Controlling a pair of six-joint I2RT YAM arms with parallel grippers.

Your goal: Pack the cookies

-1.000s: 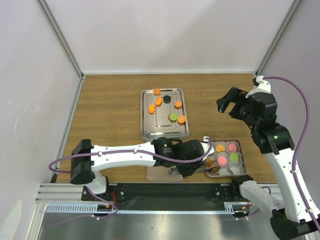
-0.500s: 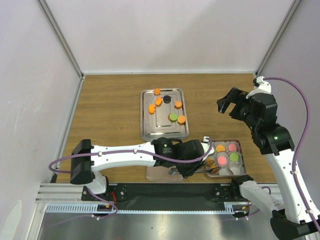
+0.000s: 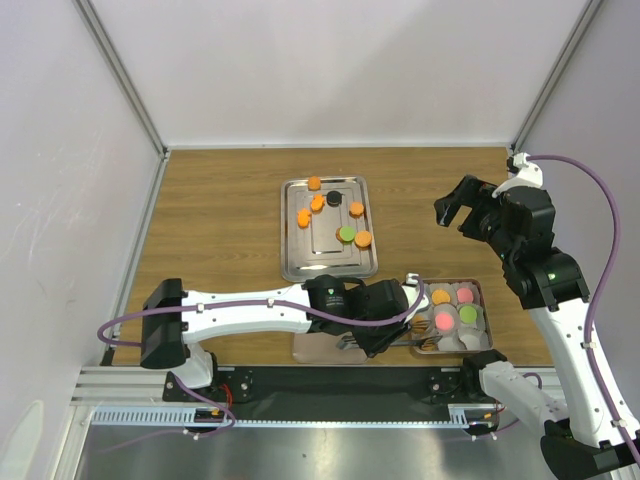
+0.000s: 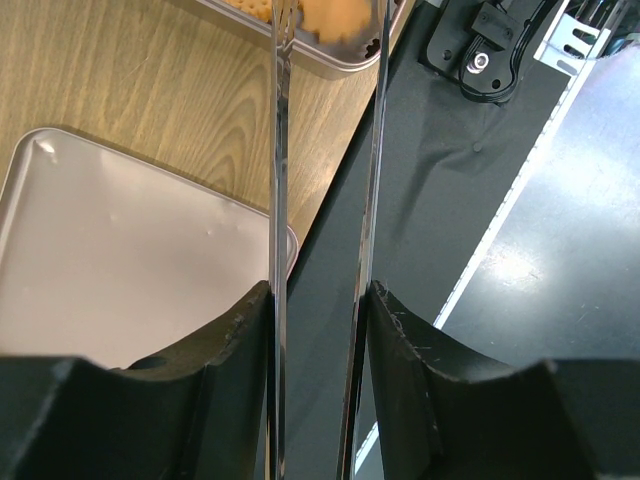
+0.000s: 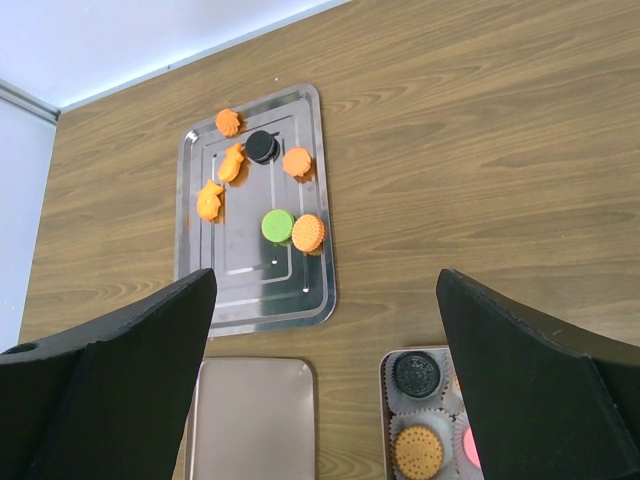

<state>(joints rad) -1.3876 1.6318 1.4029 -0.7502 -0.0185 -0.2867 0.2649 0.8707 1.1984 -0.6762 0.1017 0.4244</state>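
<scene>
Several orange cookies, a black cookie [image 3: 333, 199] and a green cookie [image 3: 346, 233] lie on a steel tray [image 3: 300, 262]. The tray also shows in the right wrist view [image 5: 195, 290]. A small square box [image 3: 484, 300] with pale paper cups holds orange, pink and green cookies; a black cookie [image 5: 415, 372] shows there too. My left gripper [image 3: 385, 312] is shut on metal tongs [image 4: 279, 150]. The tong tips reach into the box's near left corner on either side of an orange cookie [image 4: 335, 18]. My right gripper [image 3: 455, 205] is open, empty and raised, right of the tray.
A flat rose-coloured lid [image 3: 315, 348] lies at the table's near edge under my left arm; it also shows in the left wrist view [image 4: 130, 260] and the right wrist view [image 5: 255, 420]. A black strip and metal rail [image 3: 300, 385] run along the front. White walls enclose the table.
</scene>
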